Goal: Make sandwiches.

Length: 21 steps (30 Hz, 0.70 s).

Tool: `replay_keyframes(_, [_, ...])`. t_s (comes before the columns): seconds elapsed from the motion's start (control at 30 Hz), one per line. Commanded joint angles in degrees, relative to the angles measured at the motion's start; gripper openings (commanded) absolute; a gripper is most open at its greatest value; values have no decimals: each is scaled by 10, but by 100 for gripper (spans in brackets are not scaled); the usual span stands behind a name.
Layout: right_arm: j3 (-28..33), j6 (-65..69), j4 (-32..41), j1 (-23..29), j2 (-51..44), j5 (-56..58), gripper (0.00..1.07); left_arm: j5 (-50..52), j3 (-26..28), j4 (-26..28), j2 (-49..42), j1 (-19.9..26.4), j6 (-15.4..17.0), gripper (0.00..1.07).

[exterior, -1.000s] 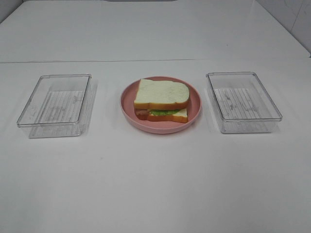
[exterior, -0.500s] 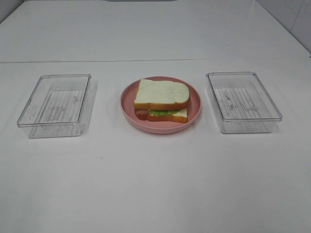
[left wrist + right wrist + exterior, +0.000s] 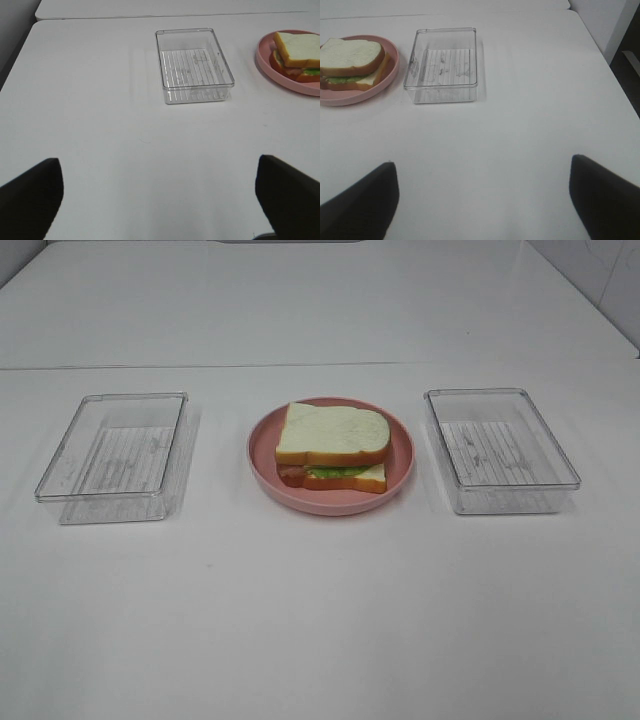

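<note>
White worktop [image 3: 320,620], glossy and wide, running back to a seam and a pale wall. At its centre, round pink plate [image 3: 262,465] carrying the assembled sandwich [image 3: 333,445]: white top slice with orange-brown crust, green lettuce and a reddish strip peeking out at the near edge, second slice underneath. Stack sitting slightly askew, long side running across the exterior view. Flanked by two clear trays, left tray [image 3: 112,455] and right tray [image 3: 500,448], both holding nothing, each well apart from the plate.

Left hand [image 3: 160,200] spread wide, only its two dark fingertips showing, hovering over bare worktop and pinching nothing. Right hand [image 3: 482,200] likewise spread, gripping nothing. Neither visible from the high camera, so both drawn back toward the near edge.

From the left hand, sandwich ahead and off to the right, beyond the left tray; from the right hand, ahead and off to the left, past the right tray. Roughly equal reach for either arm. Judging by the complete stack, little or nothing left to build.
</note>
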<state>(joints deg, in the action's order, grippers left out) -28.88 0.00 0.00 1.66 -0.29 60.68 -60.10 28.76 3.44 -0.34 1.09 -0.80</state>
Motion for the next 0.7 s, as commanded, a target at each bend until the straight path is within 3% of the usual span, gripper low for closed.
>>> replay_keyframes(0.03, [2,-9,-7,1,-13,-4,85,9,-1,6,-11,1,1,98])
replay_keyframes(0.7, [2,-7,-4,1,-13,-5,85,9,-1,6,-11,1,1,98])
